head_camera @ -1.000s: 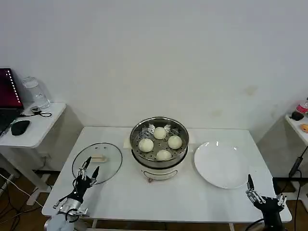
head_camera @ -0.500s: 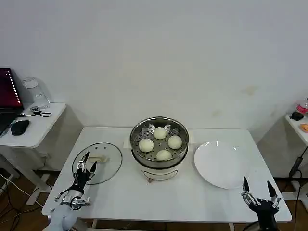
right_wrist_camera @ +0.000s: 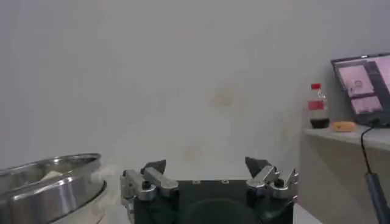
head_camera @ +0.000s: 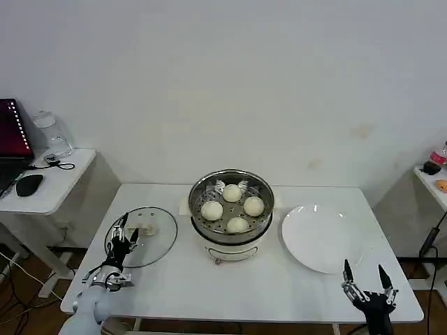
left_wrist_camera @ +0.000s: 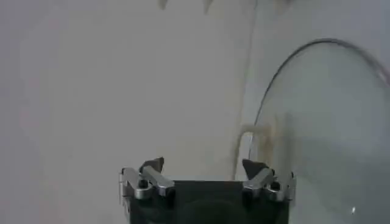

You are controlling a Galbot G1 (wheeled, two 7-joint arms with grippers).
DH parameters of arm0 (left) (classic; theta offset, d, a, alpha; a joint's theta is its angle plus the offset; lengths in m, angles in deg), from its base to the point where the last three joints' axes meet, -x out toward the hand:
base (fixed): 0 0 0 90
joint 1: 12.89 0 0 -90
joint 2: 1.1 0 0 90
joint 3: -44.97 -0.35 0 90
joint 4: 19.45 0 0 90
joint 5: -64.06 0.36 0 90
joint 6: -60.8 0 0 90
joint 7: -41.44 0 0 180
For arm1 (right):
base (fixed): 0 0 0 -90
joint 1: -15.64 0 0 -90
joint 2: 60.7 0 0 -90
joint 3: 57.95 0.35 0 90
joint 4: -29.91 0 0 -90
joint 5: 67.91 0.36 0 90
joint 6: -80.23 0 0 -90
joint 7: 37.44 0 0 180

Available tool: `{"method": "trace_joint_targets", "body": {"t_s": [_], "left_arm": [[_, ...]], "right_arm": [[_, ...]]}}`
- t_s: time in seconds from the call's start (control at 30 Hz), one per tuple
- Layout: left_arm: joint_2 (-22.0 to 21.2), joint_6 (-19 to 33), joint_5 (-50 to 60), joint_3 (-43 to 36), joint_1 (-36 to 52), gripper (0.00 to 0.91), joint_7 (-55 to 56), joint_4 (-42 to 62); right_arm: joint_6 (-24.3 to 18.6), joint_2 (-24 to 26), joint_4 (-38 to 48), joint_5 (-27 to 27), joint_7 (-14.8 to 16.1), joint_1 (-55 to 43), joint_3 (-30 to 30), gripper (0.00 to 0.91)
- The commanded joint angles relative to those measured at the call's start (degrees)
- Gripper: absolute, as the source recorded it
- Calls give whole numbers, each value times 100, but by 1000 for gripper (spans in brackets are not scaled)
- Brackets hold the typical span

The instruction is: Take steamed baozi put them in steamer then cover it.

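**Reaching for the lid, all four buns in the pot**

Hovering over the near edge of the cover, your left gripper has its fingers spread apart and grasps nothing; from its wrist camera you see the two fingertips parted, with the glass cover just beyond them. The cover lies flat on the white table, left of the steamer, its cream handle close to the fingers.

Your right gripper is held high at the table's near right corner, fingers also released and empty, well apart from the work. From its wrist camera you see the steamer's steel rim off to one side.

The four steamed baozi rest on the perforated tray inside the uncovered steamer at mid-table. A bare white plate lies just right of it. Nothing stands between the cover and the steamer. A side table with a mouse and a glass jar stands off to your left.
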Motion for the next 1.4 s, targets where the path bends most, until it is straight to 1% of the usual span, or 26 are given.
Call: {"method": "trace_joint_targets", "body": {"t_s": [0.03, 0.4, 0.43, 0.47, 0.5, 0.53, 0.57, 0.7, 0.73, 0.8, 0.9, 1.0, 1.2, 1.4], "left_arm": [[6, -37, -20, -27, 251, 907, -18, 225], [-62, -31, 3, -194, 487, 907, -39, 459], [-76, -32, 4, -196, 500, 816, -34, 471], [-98, -33, 3, -191, 528, 655, -20, 494], [-112, -33, 3, -188, 540, 554, -16, 510], [-135, -34, 5, -187, 556, 363, -13, 523], [-152, -31, 0, -183, 581, 292, -13, 544], [-202, 38, 5, -174, 651, 202, -30, 681], [-210, 65, 7, -168, 658, 111, -42, 725], [-247, 154, 26, -144, 666, 0, -38, 862], [-300, 243, 27, -82, 652, 0, 63, 966], [-281, 250, 92, -58, 613, 0, 107, 849], [-93, 251, 174, -9, 531, 0, 173, 476], [203, 222, 172, 83, 365, 0, 118, -41]], "right_arm": [[-10, -12, 2, -23, 3, 2, -68, 907], [-39, -49, 38, -69, 4, 1, -126, 907], [-41, -50, 37, -74, 5, 2, -127, 907], [-42, -50, 30, -69, 4, 5, -127, 907], [-43, -52, 29, -69, 2, 4, -127, 907], [-46, -53, 27, -69, 1, 5, -126, 907], [-46, -56, 26, -68, -1, 3, -127, 907], [-63, -70, 33, -73, -2, 9, -135, 907], [-68, -73, 34, -73, -1, 12, -137, 907], [-80, -77, 33, -76, 0, 20, -143, 907], [-88, -73, 18, -78, -2, 24, -147, 907], [-92, -67, -2, -71, -15, 19, -141, 907], [-134, -69, 5, -108, -13, 12, -164, 907], [-167, -72, -9, -125, -14, -2, -208, 907]]}}
